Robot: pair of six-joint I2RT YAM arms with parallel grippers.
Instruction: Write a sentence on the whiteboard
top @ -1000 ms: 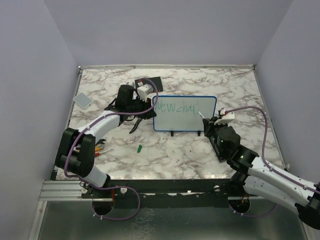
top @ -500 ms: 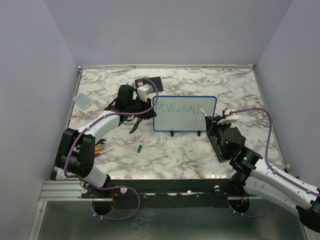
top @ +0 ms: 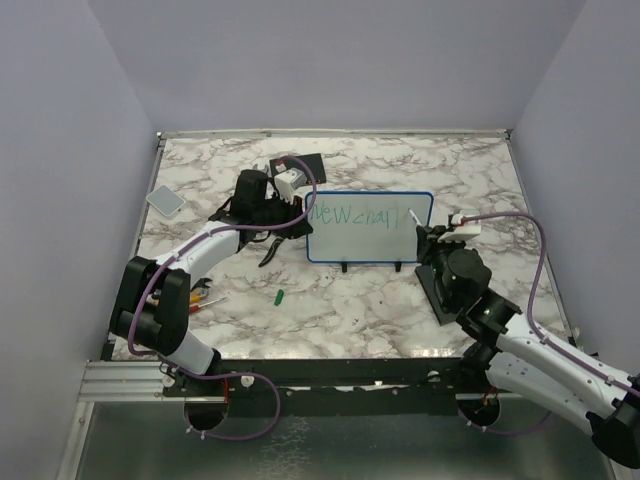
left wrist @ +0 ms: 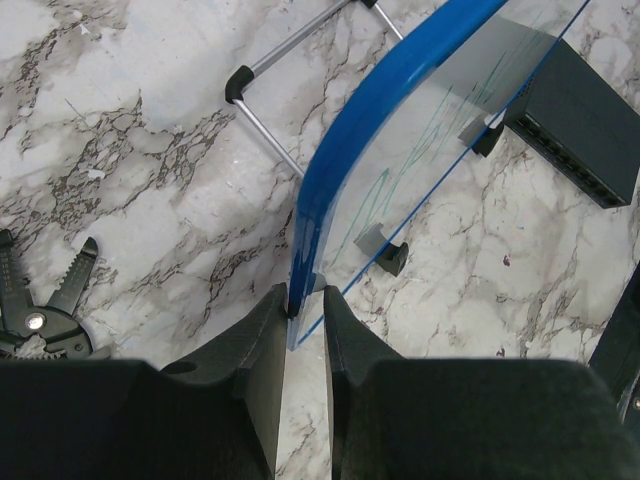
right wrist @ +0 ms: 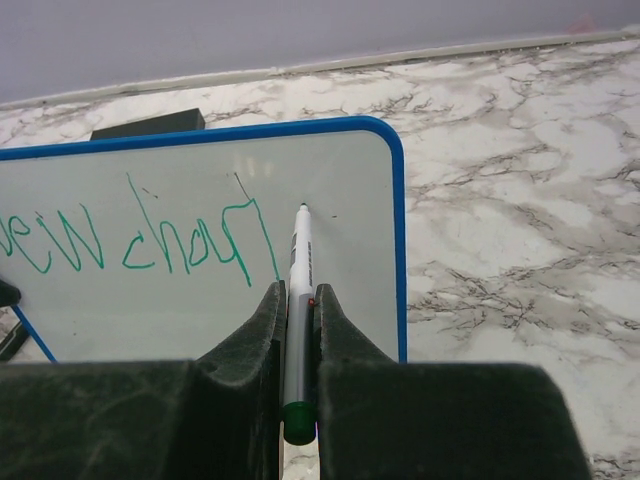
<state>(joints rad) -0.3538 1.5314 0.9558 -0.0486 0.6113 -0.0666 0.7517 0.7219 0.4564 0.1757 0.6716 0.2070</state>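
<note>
Marble-patterned worktop point(top: 350, 310) between pale lilac walls: two robot arms meet at a small whiteboard point(top: 370, 240), one gripping its rim, the other with a pen against it.

Standing on little black feet near the middle of the worktop, the blue-rimmed whiteboard carries a green sentence point(right wrist: 140, 240), so far reading roughly "new charg" in a single line. The left end effector point(left wrist: 303, 305) is clamped on the board's left edge, its two fingers pinching the blue rim. The right end effector point(right wrist: 297, 300) is closed tight on a green marker point(right wrist: 298, 265), whose tip sits at the board's face just right of the last green stroke, near the right rim. A black box with ports point(left wrist: 580, 120) lies behind the board; a green cap point(top: 281, 296) lies on the worktop in front.
</note>
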